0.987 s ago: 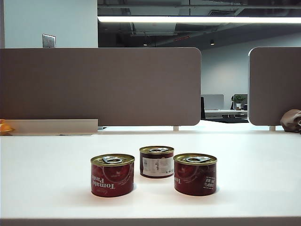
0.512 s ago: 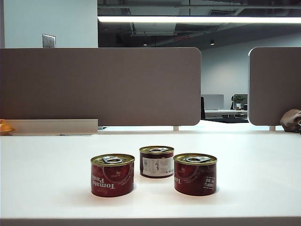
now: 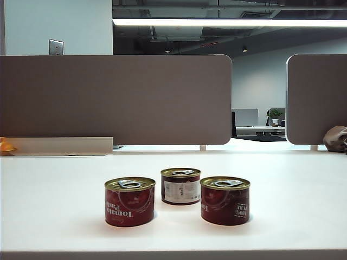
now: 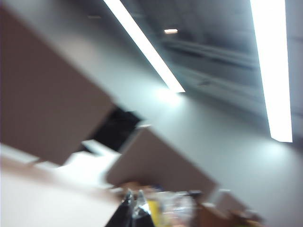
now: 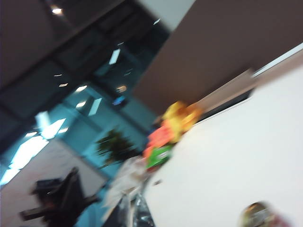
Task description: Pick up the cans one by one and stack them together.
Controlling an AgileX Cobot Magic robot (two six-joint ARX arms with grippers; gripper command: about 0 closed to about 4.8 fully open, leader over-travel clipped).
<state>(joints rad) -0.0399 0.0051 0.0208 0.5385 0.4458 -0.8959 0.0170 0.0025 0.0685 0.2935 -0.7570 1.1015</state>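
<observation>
Three cans sit unstacked on the table; left claw and right claw, both closed and empty, are up clear of the close-set tins.

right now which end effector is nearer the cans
Right, probably: a can shows near the shut right end effector, apart from it. The shut left end effector has no can in view. Neither shows in the exterior view.
</observation>
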